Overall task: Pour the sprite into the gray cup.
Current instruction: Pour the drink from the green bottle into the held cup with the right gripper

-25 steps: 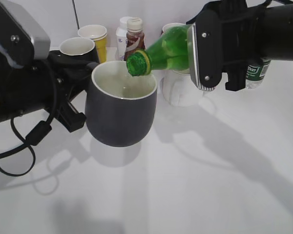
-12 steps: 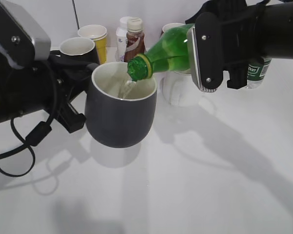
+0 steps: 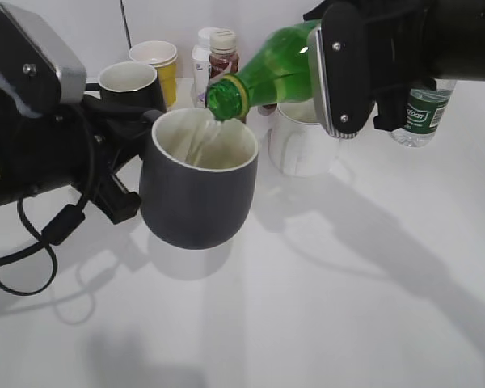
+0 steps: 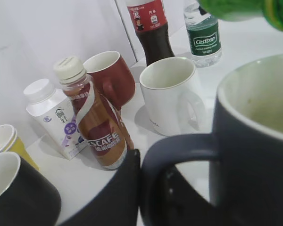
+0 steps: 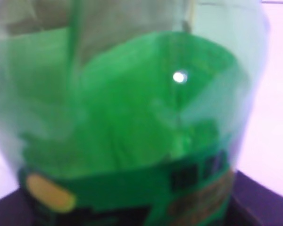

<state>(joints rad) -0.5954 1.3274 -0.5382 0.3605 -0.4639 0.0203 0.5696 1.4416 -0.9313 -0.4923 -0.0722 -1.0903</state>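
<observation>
The gray cup (image 3: 198, 194) is dark gray with a cream inside and is held off the table. My left gripper (image 3: 133, 153) is shut on its loop handle (image 4: 179, 155), seen close in the left wrist view. The sprite (image 3: 267, 77), a green bottle with no cap on, is tilted mouth-down over the cup's rim. A thin clear stream runs from its mouth into the cup. My right gripper (image 3: 339, 73) is shut on the bottle's body. The right wrist view is filled by the green bottle (image 5: 132, 117) and its label.
Behind the cup stand a black mug (image 3: 129, 81), a yellow paper cup (image 3: 158, 61), a white carton (image 4: 52, 117), a Nescafe bottle (image 4: 96, 122), a red mug (image 4: 111, 77), a white mug (image 3: 303, 145), a cola bottle (image 4: 151, 28) and a water bottle (image 3: 420, 113).
The sprite bottle has tipped further, its mouth shifting slightly up and left. Liquid now streams into the gray cup. The cup has barely moved.
</observation>
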